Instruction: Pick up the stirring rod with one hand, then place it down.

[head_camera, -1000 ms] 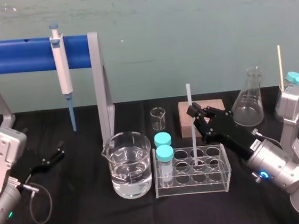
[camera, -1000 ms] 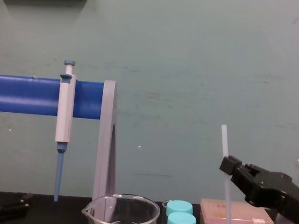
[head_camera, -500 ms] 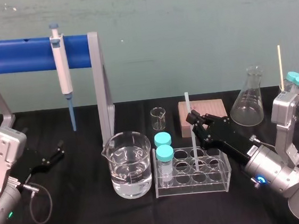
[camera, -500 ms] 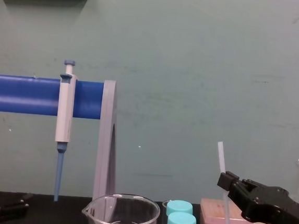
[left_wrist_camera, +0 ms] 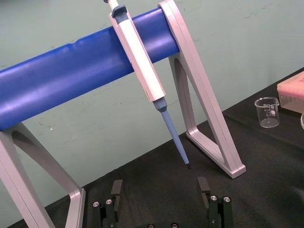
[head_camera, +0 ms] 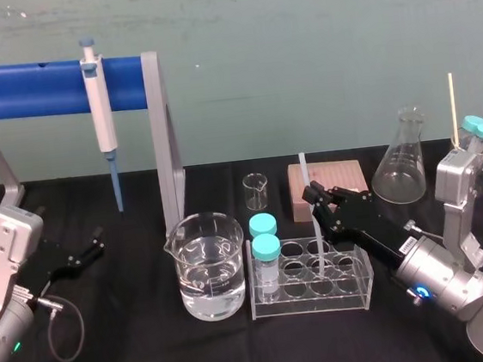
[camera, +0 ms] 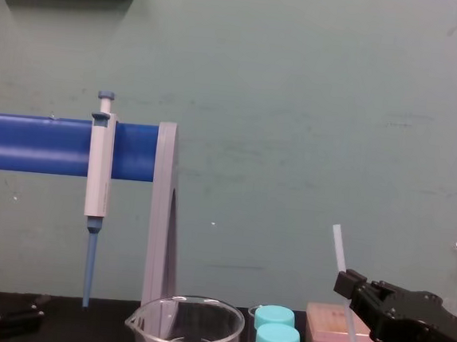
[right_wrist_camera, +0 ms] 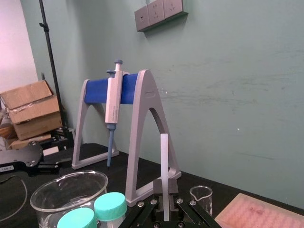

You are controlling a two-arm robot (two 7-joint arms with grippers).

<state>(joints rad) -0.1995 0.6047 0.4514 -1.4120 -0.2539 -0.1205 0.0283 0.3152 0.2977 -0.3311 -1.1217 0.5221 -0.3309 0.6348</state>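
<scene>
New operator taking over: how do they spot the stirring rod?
Find the clear test-tube rack at table centre, away from the parked left pincer. The right pincer grips the stirring rod rising from it. It is a thin white translucent stick, unlike the teal-capped vials.

A lab: pipette, beaker, flask, tube rack.

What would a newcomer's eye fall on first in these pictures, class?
The right gripper, centre-right, pinching the white rod upright, its lower end in the clear rack. Next, the blue bar at upper left with the pipette hanging from it; the left gripper sits open at far left.
</scene>
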